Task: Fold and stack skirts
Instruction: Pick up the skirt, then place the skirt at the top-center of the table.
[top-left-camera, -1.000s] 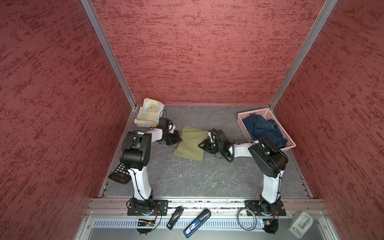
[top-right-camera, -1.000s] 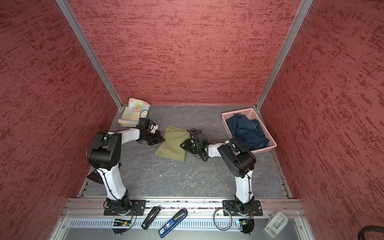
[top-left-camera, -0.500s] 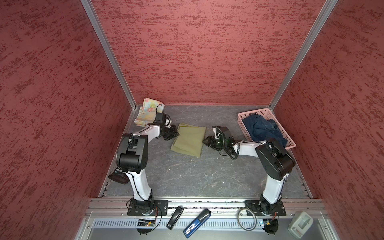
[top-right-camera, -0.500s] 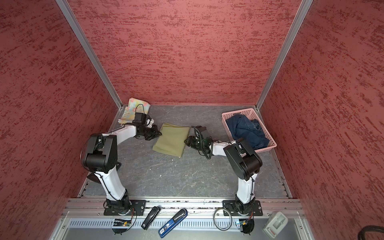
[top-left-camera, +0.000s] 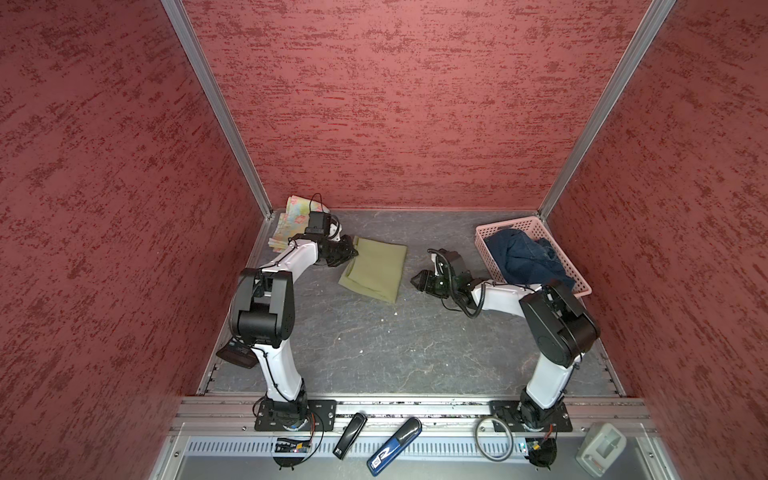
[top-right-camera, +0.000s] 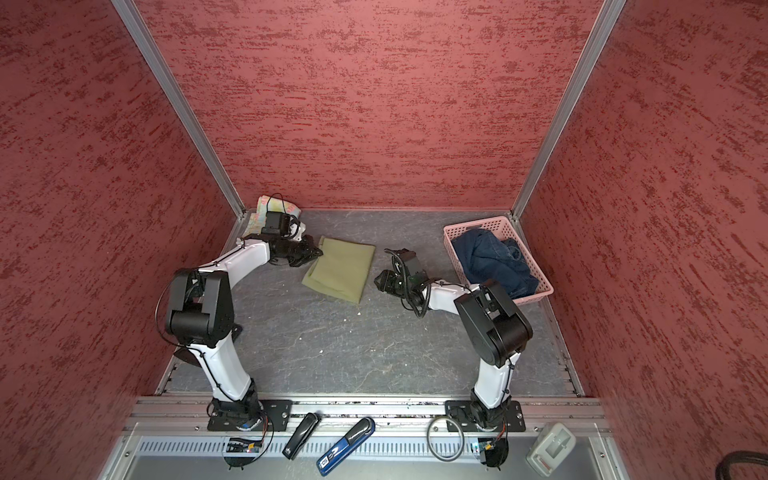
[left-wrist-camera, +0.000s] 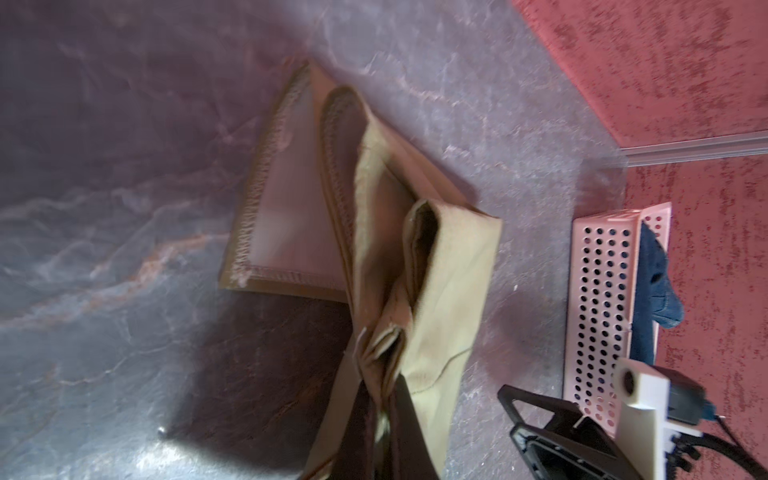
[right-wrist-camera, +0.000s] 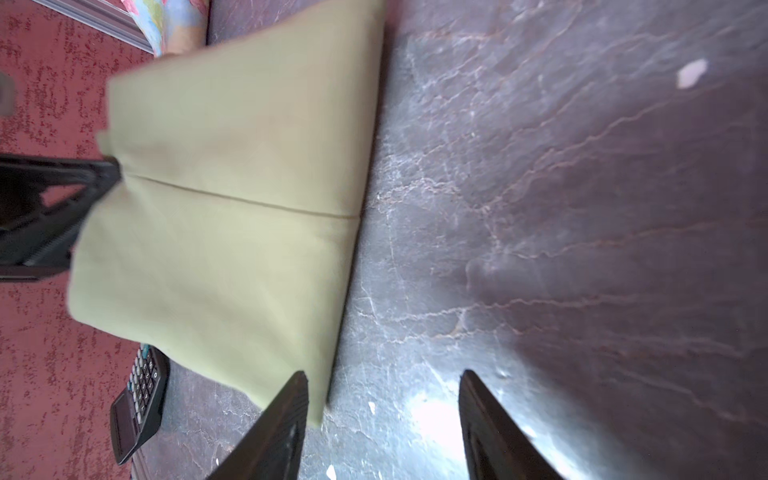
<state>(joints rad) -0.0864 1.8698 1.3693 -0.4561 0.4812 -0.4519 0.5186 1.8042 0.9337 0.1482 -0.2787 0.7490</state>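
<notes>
The folded olive-green skirt (top-left-camera: 376, 268) (top-right-camera: 340, 268) is held up off the grey floor at its left edge. My left gripper (top-left-camera: 353, 251) (top-right-camera: 319, 251) is at its left edge. In the left wrist view that gripper (left-wrist-camera: 384, 397) is shut on a bunched edge of the olive skirt (left-wrist-camera: 440, 270), lifting it a little. My right gripper (top-left-camera: 413, 281) (top-right-camera: 377, 281) stands open just right of the skirt and holds nothing; its view (right-wrist-camera: 384, 376) shows bare floor between the fingers. The floral skirt (top-left-camera: 293, 216) (top-right-camera: 259, 212) lies folded in the back left corner. The denim skirt (top-left-camera: 523, 257) (top-right-camera: 494, 262) sits crumpled in the pink basket (top-left-camera: 509, 221) (top-right-camera: 478, 222).
A black calculator (top-left-camera: 235, 355) (right-wrist-camera: 137, 403) lies by the left wall beside the left arm. Red walls close in three sides. Several tools and a cable ring (top-left-camera: 492, 442) lie on the metal rail in front of the arm bases.
The left gripper has pulled the olive skirt toward the back left. The right gripper has opened, let go of the skirt's right edge and now stands apart from it.
</notes>
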